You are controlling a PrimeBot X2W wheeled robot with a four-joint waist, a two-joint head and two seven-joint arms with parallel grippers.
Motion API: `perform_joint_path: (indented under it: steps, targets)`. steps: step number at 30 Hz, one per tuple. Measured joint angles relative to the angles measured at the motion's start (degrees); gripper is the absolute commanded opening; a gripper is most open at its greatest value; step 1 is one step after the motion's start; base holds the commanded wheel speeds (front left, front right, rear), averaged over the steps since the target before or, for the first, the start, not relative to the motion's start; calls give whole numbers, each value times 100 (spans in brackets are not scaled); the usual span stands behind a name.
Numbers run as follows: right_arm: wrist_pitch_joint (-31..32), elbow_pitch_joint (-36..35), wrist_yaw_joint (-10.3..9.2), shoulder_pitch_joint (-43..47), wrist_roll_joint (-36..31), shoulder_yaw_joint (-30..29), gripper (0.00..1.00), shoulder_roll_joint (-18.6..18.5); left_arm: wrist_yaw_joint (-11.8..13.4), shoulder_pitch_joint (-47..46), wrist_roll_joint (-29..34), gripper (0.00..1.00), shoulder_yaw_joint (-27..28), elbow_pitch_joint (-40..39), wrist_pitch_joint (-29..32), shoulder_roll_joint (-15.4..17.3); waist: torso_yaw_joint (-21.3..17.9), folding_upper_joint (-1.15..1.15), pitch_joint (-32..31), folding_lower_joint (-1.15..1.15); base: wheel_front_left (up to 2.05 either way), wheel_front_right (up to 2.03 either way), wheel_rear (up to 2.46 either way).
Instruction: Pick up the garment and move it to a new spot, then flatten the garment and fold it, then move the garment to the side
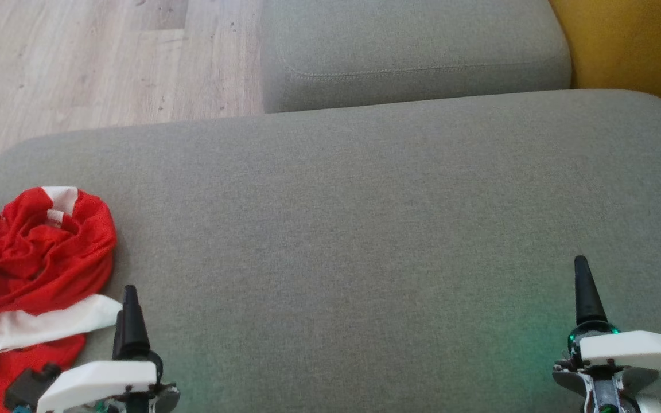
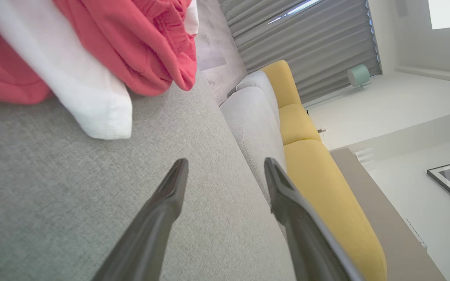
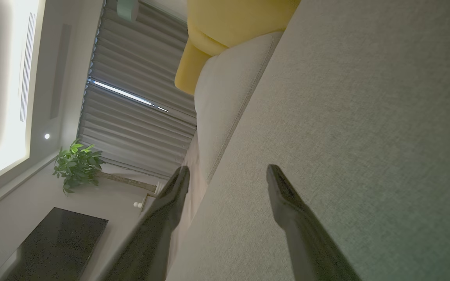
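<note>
As we look down from the head, the garment [image 1: 32, 258] lies crumpled in a red-and-white heap at about 8 o'clock on the grey cushion [image 1: 365, 229]. It sits close to the cushion's rounded left edge, with a white band across its near part and a red flap below that. The left gripper [image 1: 125, 307] sits at 7 o'clock in that view, just beside the white band, toward the heap's 4 o'clock side; we cannot tell whether it touches the cloth. Along the left wrist we see its two fingers [image 2: 162, 203] spread apart with bare cushion between them, clamped on nothing. The garment's white fold and red bulk lie beyond the tips toward 11 o'clock. The right gripper [image 1: 583, 287] is at 5 o'clock in the head view, well apart from the garment, over bare cushion. From the right wrist we see its fingers [image 3: 287, 203] also standing apart and holding nothing. At 12 o'clock in the head view a second cushion [image 1: 411, 51] meets the first. Wood floor [image 1: 78, 57] shows at 10 o'clock and yellow upholstery [image 1: 634, 40] at 1 o'clock. Grey curtains [image 2: 307, 35] hang at 1 o'clock in the left wrist view, and a plant [image 3: 76, 164] stands at 9 o'clock in the right wrist view.
</note>
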Motion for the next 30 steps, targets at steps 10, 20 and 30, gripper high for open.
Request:
perform_joint_path:
  steps: [10,20,30]
  targets:
    - [-145,-113,0,272,-800,142,100,0,57,263,576,100,-144,-53,-144,1,71,0,-215,-1,0,0,0]
    - [-336,-291,0,300,-1546,234,100,0,107,286,1221,100,-319,-194,-334,4,145,0,-291,-1,0,0,0]
    - [-487,-407,1,375,-2297,347,100,0,203,287,1872,100,-469,-333,-486,8,144,0,-275,-1,0,0,0]
